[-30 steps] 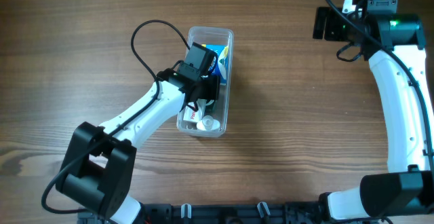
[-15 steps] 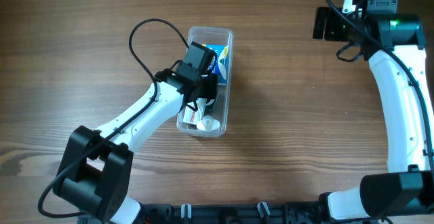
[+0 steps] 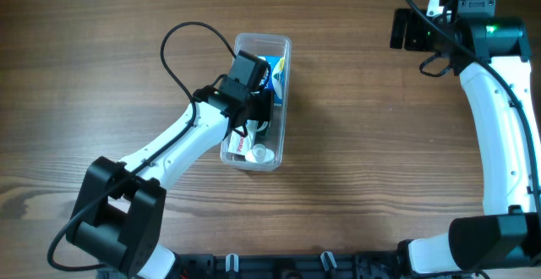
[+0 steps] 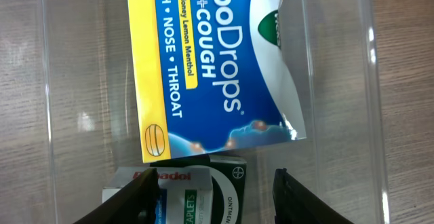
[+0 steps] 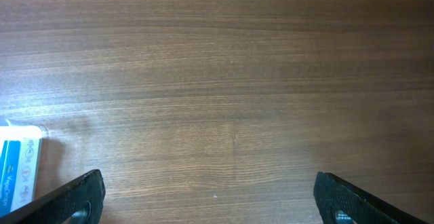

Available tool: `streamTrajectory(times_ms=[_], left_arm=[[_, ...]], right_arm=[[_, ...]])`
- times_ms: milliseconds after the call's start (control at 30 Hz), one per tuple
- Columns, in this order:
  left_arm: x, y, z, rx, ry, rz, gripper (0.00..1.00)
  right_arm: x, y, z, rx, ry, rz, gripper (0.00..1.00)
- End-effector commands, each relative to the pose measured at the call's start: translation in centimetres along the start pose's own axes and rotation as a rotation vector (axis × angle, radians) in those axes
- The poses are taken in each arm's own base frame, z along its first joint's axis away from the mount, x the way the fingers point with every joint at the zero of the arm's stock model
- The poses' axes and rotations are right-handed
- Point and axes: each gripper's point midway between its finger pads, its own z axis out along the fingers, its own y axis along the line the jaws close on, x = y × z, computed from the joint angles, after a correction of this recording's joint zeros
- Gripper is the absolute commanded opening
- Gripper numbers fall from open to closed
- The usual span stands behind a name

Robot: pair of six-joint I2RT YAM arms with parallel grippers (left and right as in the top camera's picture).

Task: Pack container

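The container (image 3: 282, 101) is a long clear tub standing mid-table. A blue and yellow cough-drop bag (image 4: 217, 68) lies in its far half. Nearer lie a white box with red lettering (image 4: 178, 178) and a dark green ointment box (image 4: 230, 180). A white round cap (image 3: 259, 153) rests at the near end. My left gripper (image 4: 217, 200) is down inside the tub, open. Its left finger sits against the white box, and its right finger stands apart from the green box. My right gripper (image 5: 211, 198) hangs wide open over bare wood at the far right, holding nothing.
The wooden table (image 3: 363, 169) stretches all round the tub. The left arm's black cable (image 3: 173, 59) loops beside the tub's left wall. The white right arm (image 3: 494, 110) runs along the right edge. A corner of the tub (image 5: 17, 130) shows at the left of the right wrist view.
The left arm's lower links have shifted slightly to the left, while its gripper stays inside the tub. The right arm has not moved.
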Motion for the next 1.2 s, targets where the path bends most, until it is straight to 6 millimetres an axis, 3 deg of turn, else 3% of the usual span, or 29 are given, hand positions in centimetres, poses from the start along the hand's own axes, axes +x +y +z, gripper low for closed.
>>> streamTrajectory(times_ms=[0, 167, 300, 367, 467, 600, 667, 767, 1167], left_arm=[[-1.6, -0.5, -1.2, 0.018, -0.056, -0.002, 0.56], [-4.0, -1.0, -2.8, 0.036, -0.121, -0.011, 0.56], [-8.3, 1.5, -4.9, 0.052, -0.203, -0.112, 0.6], [-10.4, 3.7, -6.3, 0.041, -0.256, -0.158, 0.63], [-12.5, 9.4, -8.1, -0.024, -0.321, -0.259, 0.71], [-11.9, 15.3, -8.9, -0.106, -0.311, -0.367, 0.79], [-11.4, 17.4, -9.3, -0.135, -0.306, -0.408, 1.0], [-10.5, 19.1, -9.5, -0.162, -0.282, -0.445, 1.0], [-10.4, 19.4, -9.5, -0.167, -0.277, -0.452, 1.0]], right_arm=[[-0.6, -0.2, -0.7, 0.005, -0.026, 0.022, 1.0], [-0.6, -0.2, -0.6, 0.005, -0.026, 0.022, 1.0], [-0.6, -0.2, -0.7, 0.005, -0.026, 0.022, 1.0], [-0.6, -0.2, -0.6, 0.005, -0.026, 0.022, 1.0], [-0.6, -0.2, -0.7, 0.005, -0.026, 0.022, 1.0], [-0.6, -0.2, -0.7, 0.005, -0.026, 0.022, 1.0], [-0.6, -0.2, -0.6, 0.005, -0.026, 0.022, 1.0], [-0.6, -0.2, -0.6, 0.005, -0.026, 0.022, 1.0], [-0.6, -0.2, -0.6, 0.005, -0.026, 0.022, 1.0]])
